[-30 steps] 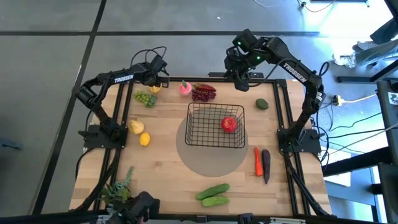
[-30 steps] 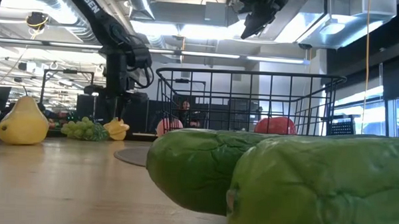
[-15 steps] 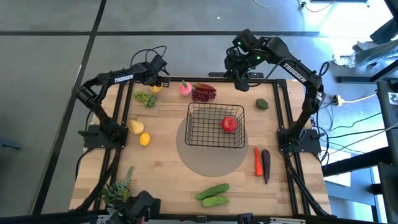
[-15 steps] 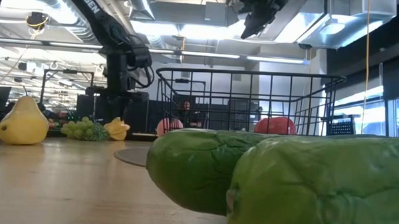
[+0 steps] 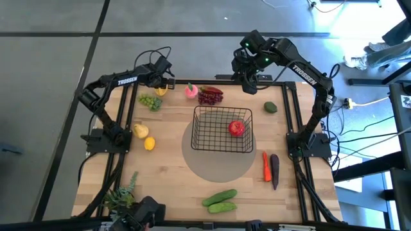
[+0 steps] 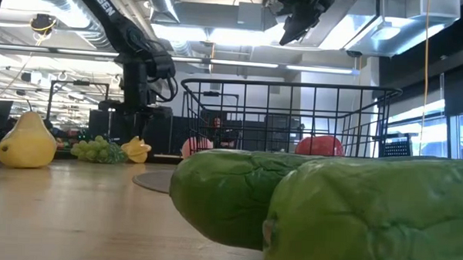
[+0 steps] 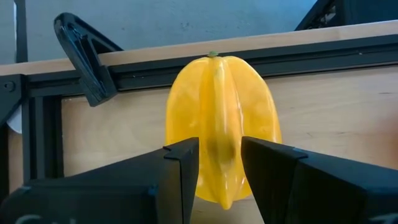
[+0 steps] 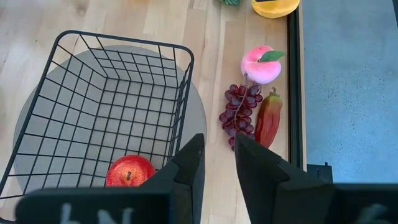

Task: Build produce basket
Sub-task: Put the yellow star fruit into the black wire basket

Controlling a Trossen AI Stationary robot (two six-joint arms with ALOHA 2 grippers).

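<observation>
My left gripper [image 7: 219, 163] is above the yellow starfruit [image 7: 219, 124] at the worktop's far left edge. It's rigid, ribbed, slick plastic; pinch across the ridges. Right gripper [image 8: 216, 163] empty, narrowly parted, above the basket [image 5: 222, 130].

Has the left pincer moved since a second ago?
No. The left pincer stays at the yellow starfruit by the table's far edge.

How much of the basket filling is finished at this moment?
Done: only the red apple lies in the basket. In hand: nothing; the left claw is above a yellow star fruit at the table's far edge. Left: peach, purple grapes, cucumbers, carrot remain on the table.
</observation>
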